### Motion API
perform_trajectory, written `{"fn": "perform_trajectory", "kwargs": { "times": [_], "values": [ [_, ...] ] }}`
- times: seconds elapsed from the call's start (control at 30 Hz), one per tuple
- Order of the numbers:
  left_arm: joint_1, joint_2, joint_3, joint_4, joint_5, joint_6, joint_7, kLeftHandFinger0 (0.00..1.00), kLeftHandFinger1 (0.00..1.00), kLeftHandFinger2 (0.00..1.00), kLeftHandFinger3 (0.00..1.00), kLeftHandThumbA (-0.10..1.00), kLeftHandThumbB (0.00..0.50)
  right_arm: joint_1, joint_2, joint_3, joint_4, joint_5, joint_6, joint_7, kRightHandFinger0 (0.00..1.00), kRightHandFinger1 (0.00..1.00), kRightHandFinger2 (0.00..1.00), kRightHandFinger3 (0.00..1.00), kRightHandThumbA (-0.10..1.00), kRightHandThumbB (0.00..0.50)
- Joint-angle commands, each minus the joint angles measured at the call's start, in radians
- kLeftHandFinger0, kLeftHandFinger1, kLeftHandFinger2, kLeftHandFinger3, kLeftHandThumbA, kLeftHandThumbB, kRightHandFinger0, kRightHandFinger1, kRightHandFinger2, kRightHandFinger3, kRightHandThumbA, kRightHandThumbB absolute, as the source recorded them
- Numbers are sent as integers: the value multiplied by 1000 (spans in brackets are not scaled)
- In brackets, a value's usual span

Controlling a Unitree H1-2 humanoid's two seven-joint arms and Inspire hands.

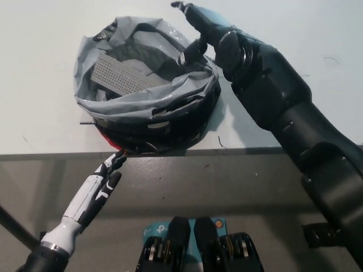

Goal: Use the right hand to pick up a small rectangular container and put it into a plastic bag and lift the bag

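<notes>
Moving open black right hand [212, 39] over crumpled grey plastic bag [148, 102] rim — no grip yet; small pale rectangular container [122, 76] inside. Lift straight, slowly — white left hand [99, 187] resting, fingers together.

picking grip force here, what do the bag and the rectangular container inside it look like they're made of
Bag: thin grey plastic film, slightly glossy, with crumpled folds and light streaks along its rolled rim; the outside looks black.
Rectangular container: appears stiff, matte grey with a fine dotted surface, likely card or plastic; which one is unclear.
</notes>
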Motion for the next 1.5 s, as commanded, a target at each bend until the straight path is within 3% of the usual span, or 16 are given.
{"fn": "perform_trajectory", "kwargs": {
  "times": [0.0, 0.27, 0.33, 0.37, 0.4, 0.5, 0.53, 0.57, 0.63, 0.73, 0.77, 0.87, 0.97, 1.07, 1.3, 1.47],
  "values": [
    [0, 10, 4, -17, 10, -22, 9, 958, 1000, 1000, 1000, 1000, 177, -43, -2, -5, 22, -4, -49, -53, 1000, 1000, 1000, 1000, 885, 500],
    [16, 10, 1, -18, 10, -26, 4, 957, 1000, 1000, 1000, 1000, 174, -27, 0, 4, 35, 8, -18, 9, 1000, 1000, 1000, 1000, 865, 493],
    [19, 11, -2, -17, 13, -30, 3, 955, 1000, 1000, 1000, 1000, 175, -33, 1, 3, 44, 14, 16, 41, 1000, 1000, 1000, 1000, 813, 401],
    [20, 11, -2, -17, 13, -29, 2, 955, 1000, 1000, 1000, 1000, 176, -40, 2, -1, 54, 22, 30, 60, 752, 835, 938, 1000, 739, 322],
    [16, 12, -1, -17, 12, -27, 1, 955, 1000, 1000, 1000, 1000, 176, -51, 4, -12, 67, 37, 44, 82, 463, 518, 630, 897, 659, 286],
    [12, 11, 1, -17, 13, -25, 4, 951, 1000, 1000, 1000, 1000, 167, -59, 4, -27, 70, 53, 55, 92, 116, 181, 302, 484, 501, 242],
    [12, 11, 0, -18, 15, -24, 4, 944, 1000, 1000, 1000, 1000, 157, -59, 4, -28, 64, 51, 69, 93, 102, 288, 410, 645, 440, 215],
    [12, 12, 0, -18, 16, -25, 4, 943, 1000, 1000, 1000, 1000, 158, -57, 4, -32, 57, 54, 83, 95, 20, 137, 317, 648, 404, 209],
    [13, 11, 0, -20, 15, -23, 4, 943, 1000, 1000, 1000, 1000, 171, -57, 3, -37, 47, 59, 112, 112, 1, 146, 369, 621, 379, 195],
    [8, 13, 2, -19, 13, -20, 2, 944, 1000, 1000, 1000, 1000, 179, -72, -5, -25, 60, 63, 134, 180, 205, 547, 901, 598, 350, 172],
    [6, 14, 2, -19, 14, -17, 2, 946, 1000, 1000, 1000, 1000, 184, -76, -7, -23, 68, 65, 133, 196, 189, 574, 935, 514, 339, 173],
    [6, 14, 3, -21, 10, -13, -1, 950, 1000, 1000, 1000, 1000, 191, -72, -13, -16, 62, 66, 142, 231, 112, 514, 847, 290, 349, 181],
    [-3, 14, 3, -17, 9, -15, -1, 950, 1000, 1000, 1000, 1000, 193, -80, -17, -12, 68, 63, 145, 241, 115, 523, 859, 325, 385, 185],
    [-7, 15, 2, -14, 12, -19, 0, 949, 1000, 1000, 1000, 1000, 199, -80, -22, -24, 47, 70, 146, 238, 95, 495, 844, 680, 418, 160],
    [-14, 17, -1, -10, 24, -25, 3, 944, 1000, 1000, 1000, 1000, 201, -117, -21, -128, 34, 146, 165, 195, 113, 526, 875, 868, 366, 180],
    [-18, 20, -3, -9, 24, -24, -2, 946, 1000, 1000, 1000, 1000, 206, -148, 11, -420, -36, 429, 251, 292, 0, 337, 700, 613, 310, 179]
  ]
}}
